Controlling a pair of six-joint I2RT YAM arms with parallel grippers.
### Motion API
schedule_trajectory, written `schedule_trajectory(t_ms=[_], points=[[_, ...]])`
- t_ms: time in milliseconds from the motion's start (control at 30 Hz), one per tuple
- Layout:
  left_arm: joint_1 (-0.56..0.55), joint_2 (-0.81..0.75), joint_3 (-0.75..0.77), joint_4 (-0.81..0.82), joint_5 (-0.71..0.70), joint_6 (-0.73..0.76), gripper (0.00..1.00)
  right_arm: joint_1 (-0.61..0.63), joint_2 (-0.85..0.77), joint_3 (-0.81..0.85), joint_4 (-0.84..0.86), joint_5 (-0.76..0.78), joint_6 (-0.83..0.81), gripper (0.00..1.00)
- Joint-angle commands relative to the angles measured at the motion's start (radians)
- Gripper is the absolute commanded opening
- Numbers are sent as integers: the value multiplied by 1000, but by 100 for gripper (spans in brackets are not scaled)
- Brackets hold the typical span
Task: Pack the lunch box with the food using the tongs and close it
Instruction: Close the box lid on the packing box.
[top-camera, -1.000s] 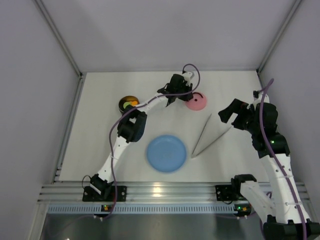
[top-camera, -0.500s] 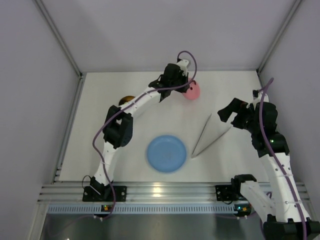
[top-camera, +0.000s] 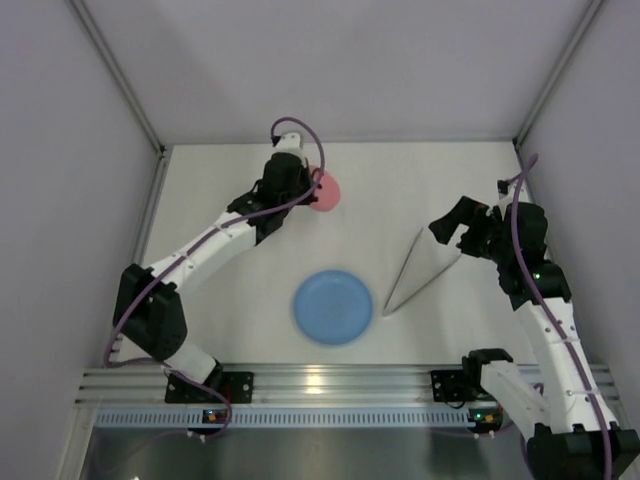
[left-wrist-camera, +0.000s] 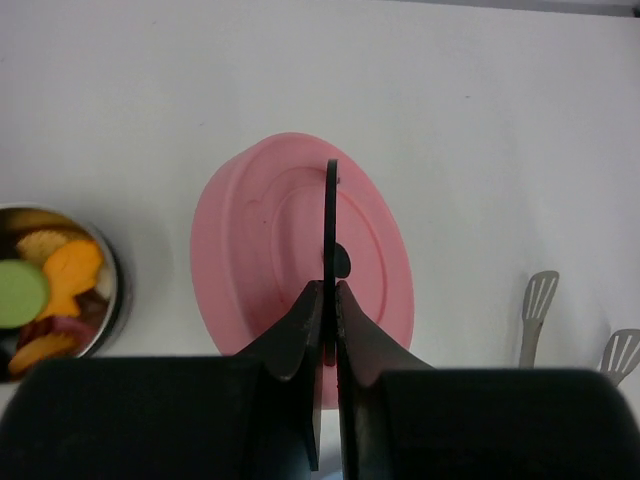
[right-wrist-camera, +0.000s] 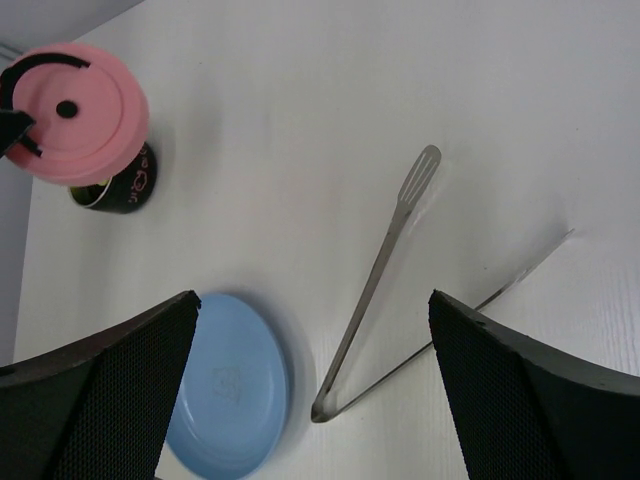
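Several coloured toy food pieces (left-wrist-camera: 68, 275) already fill the small round steel lunch box (left-wrist-camera: 60, 300) at the left. Just beside it the left hand (left-wrist-camera: 328, 290) is clamped on the thin dark handle (left-wrist-camera: 331, 200) of the round pink lid (left-wrist-camera: 260, 240), tilted in the air; lowered crooked, it could jam or tip the box. The long silver tongs (top-camera: 418, 270) lie on the white worktop (top-camera: 400, 180), right hand (top-camera: 455, 225) open near them.

- Work surface: white matte table (top-camera: 450, 180), extends on all sides of left claw (top-camera: 312, 188).
- Back wall (top-camera: 340, 70): plain pale grey panel, beyond claw.
- Side walls (top-camera: 60, 200): same panels, one to claw's left, one far to its right.
- Corner posts (top-camera: 115, 75): metal, at wall joints.
- Rail (top-camera: 330, 380): slotted aluminium, along table edge nearer than claw, glare spot on it.
- Light: diffuse, shadows soft.
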Motion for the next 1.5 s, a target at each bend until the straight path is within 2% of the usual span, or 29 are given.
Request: schedule_trajectory(t_ms=[0,33,133,300,500,700,1000,1467], points=[[82,-173,-156,112,-67,-149,0,-14,12,-9,101,-42,5,96],[99,-204,-243,142,-59,-162,0,-12,15,-11,106,-47,8,96],[157,-294,-365,215,-33,-185,0,-14,24,-19,124,-50,7,96],[300,-347,-474,284,107,-290,0,-11,66,-11,149,-74,8,95],[363,-359,-589,409,143,-360,0,-3,98,-5,172,-83,18,95],[467,-344,-692,558,249,-409,0,9,116,-6,189,-90,27,95],[492,-265,-706,715,290,-363,0,15,126,-8,198,-90,28,95],[494,-135,-729,801,255,-354,0,20,138,-11,198,-90,16,94]])
